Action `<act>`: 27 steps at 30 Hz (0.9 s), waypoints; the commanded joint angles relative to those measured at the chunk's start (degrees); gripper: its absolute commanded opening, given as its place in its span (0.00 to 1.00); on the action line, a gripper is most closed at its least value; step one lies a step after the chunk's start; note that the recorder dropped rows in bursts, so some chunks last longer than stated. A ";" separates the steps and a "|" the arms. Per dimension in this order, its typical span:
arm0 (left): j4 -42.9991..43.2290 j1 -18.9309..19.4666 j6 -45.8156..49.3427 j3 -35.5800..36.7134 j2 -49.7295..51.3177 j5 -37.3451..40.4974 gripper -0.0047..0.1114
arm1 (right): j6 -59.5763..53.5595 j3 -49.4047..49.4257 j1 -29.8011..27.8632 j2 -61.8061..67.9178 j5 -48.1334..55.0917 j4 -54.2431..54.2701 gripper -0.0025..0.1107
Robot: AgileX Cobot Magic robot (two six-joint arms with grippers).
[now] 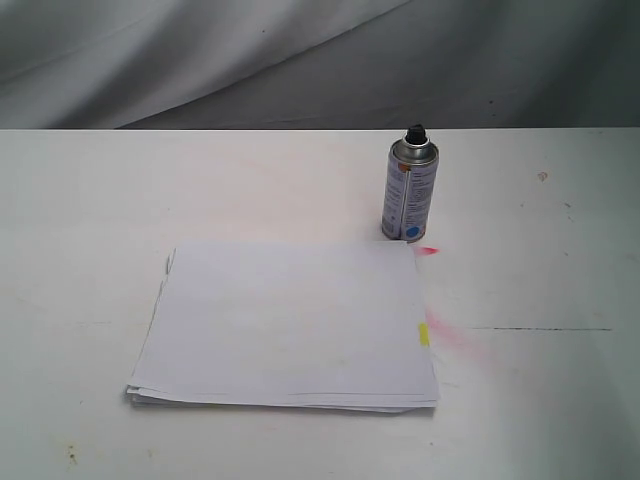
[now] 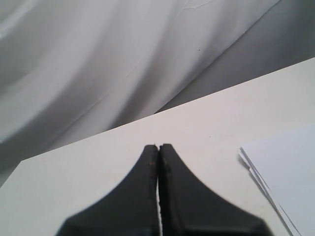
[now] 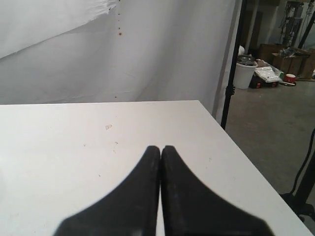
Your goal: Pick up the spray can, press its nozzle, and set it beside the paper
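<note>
The silver spray can [image 1: 408, 190] stands upright on the white table, just behind the far right corner of the paper [image 1: 290, 320]. Its small black nozzle [image 1: 415, 133] sits on top. The paper is a thin white stack with a yellow tab [image 1: 424, 335] on its right edge; one corner of the paper [image 2: 288, 177] shows in the left wrist view. Neither gripper appears in the exterior view. My left gripper [image 2: 158, 146] is shut with nothing in it, over bare table. My right gripper [image 3: 161, 147] is shut and empty too, away from the can.
Pink spray marks [image 1: 455, 335] stain the table right of the paper. A grey cloth backdrop [image 1: 300, 60] hangs behind the table. The right wrist view shows the table's edge [image 3: 236, 147], a black stand pole [image 3: 231, 64] and floor clutter beyond.
</note>
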 commanded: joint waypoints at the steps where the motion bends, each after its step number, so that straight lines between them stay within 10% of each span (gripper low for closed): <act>1: 0.16 0.03 -0.16 0.25 -0.26 -0.38 0.04 | -0.51 1.99 -0.40 -2.96 0.86 -0.64 0.02; 27: 0.60 0.03 -0.16 2.29 -6.87 0.09 0.04 | -0.51 3.05 -0.40 -4.09 1.22 -0.64 0.02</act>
